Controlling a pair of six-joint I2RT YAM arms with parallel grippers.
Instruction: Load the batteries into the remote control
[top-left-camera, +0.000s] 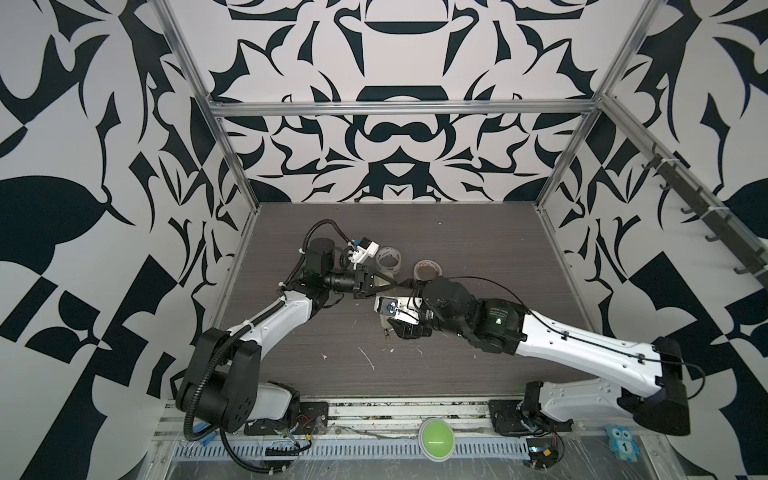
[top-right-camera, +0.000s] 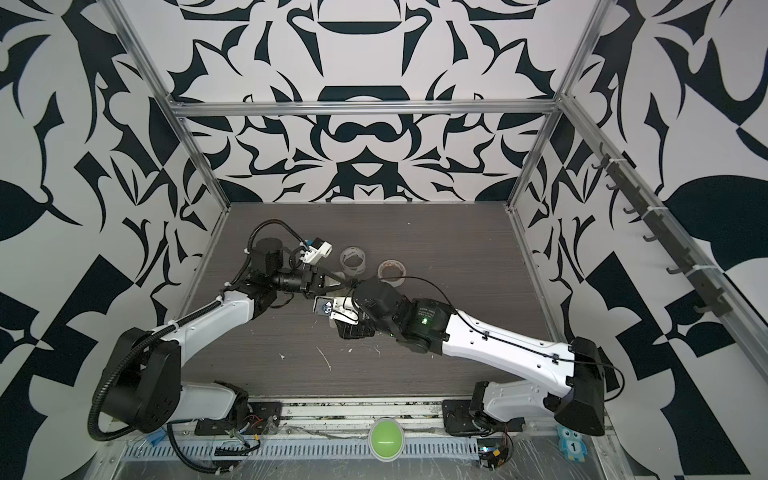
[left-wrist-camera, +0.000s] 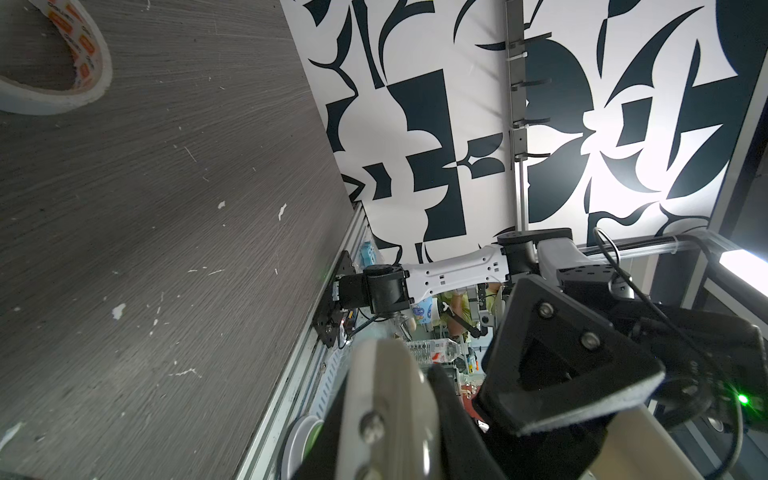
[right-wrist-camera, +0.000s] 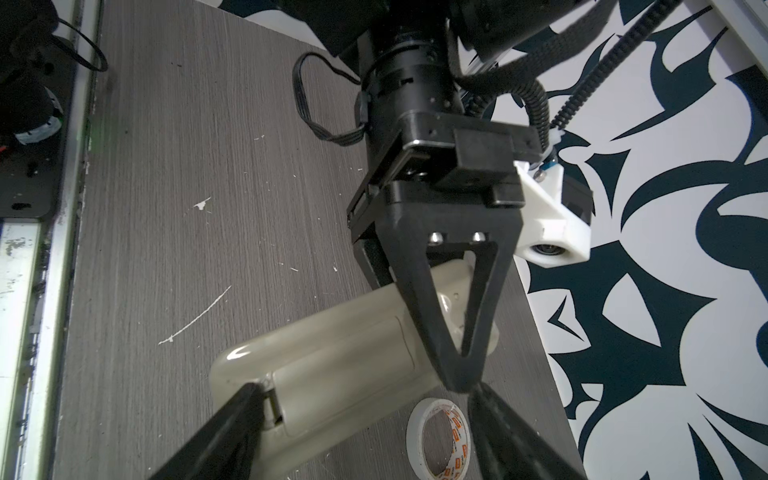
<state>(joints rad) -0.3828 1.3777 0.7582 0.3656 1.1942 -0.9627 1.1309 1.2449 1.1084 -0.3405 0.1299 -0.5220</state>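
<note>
The cream-white remote control (right-wrist-camera: 249, 365) hangs tilted in the air, rear side showing. Its battery cover (right-wrist-camera: 345, 374) sits closed. One thin, dark, gold-tipped battery (top-left-camera: 387, 335) lies nearby.

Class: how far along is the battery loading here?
Done: the left gripper clamps the remote control, back showing. In hand: the right gripper, open, has one fingertip at the edge of the battery cover, which sits in place. Left: whether cells are inside cannot be told, so loading may remain.

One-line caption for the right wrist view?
Left pincer clamps the remote control; open right pincer touches its battery cover's edge.
</note>
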